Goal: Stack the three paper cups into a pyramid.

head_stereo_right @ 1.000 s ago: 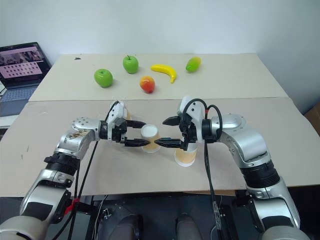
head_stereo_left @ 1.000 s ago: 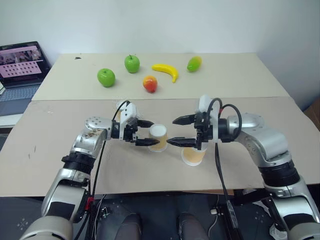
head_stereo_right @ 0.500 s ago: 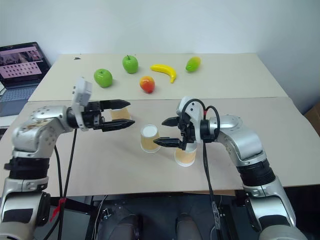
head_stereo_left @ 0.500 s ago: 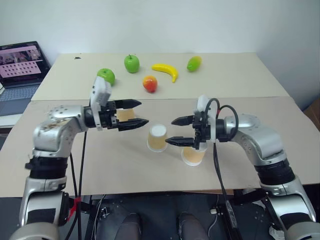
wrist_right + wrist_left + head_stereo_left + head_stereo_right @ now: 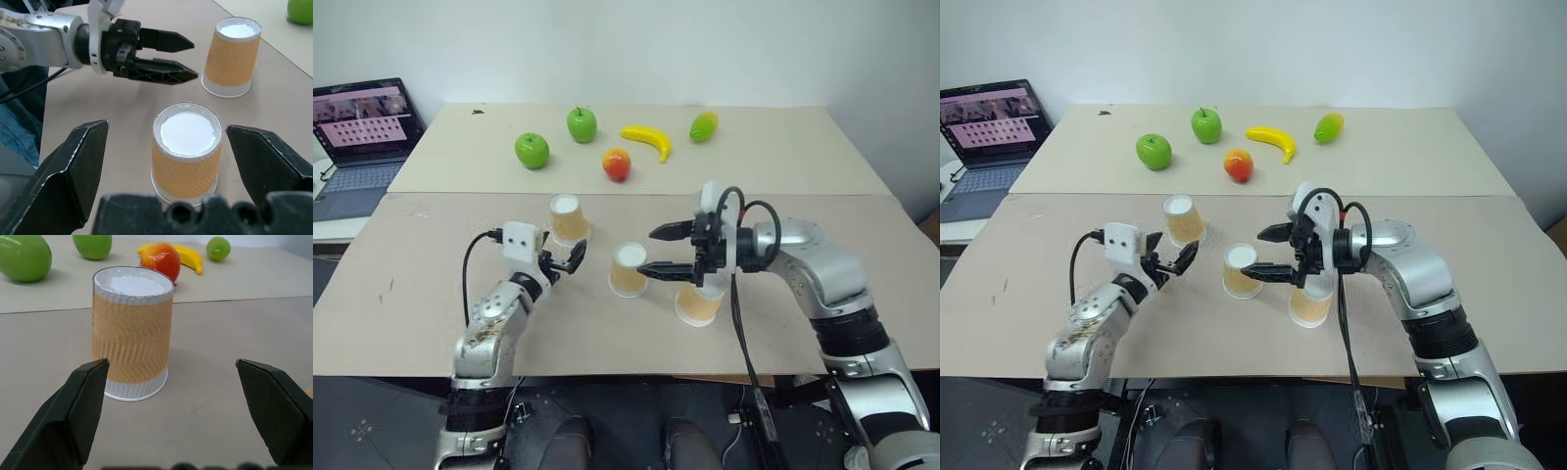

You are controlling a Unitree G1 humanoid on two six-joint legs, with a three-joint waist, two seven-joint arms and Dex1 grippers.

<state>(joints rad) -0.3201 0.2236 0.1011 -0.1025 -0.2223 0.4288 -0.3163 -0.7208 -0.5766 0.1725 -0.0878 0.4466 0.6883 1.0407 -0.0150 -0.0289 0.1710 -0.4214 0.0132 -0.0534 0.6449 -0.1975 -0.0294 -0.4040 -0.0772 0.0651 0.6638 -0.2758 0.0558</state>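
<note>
Three paper cups stand upside down, white bases up, on the tan table (image 5: 822, 211); none is stacked on another. The far cup (image 5: 567, 217) sits left of frame centre in the left eye view. The middle cup (image 5: 628, 269) stands at frame centre. The near cup (image 5: 698, 304) is lower and right of centre, partly hidden behind the right gripper (image 5: 663, 251).

The left gripper (image 5: 570, 260) lies left of centre, just below the far cup, pointing up the frame toward it. Its fingers stand apart and hold nothing. In the left wrist view the far cup (image 5: 132, 332) stands beyond the fingertips (image 5: 90, 382), nearer one finger than the other, not touched.

The right gripper points toward frame left, its fingers spread wide and empty. Its tips sit above and just right of the middle cup; whether the lower tip touches it cannot be told. The right wrist view shows the middle cup (image 5: 187, 151) between the two fingers, clear of both, with the far cup (image 5: 231, 57) and the left gripper (image 5: 188, 59) beyond.

At the top of the frame lie two green apples (image 5: 532, 150), a red-orange fruit (image 5: 617, 164), a banana (image 5: 647, 140) and a green-yellow fruit (image 5: 704, 125). An open laptop (image 5: 364, 127) sits upper left.
</note>
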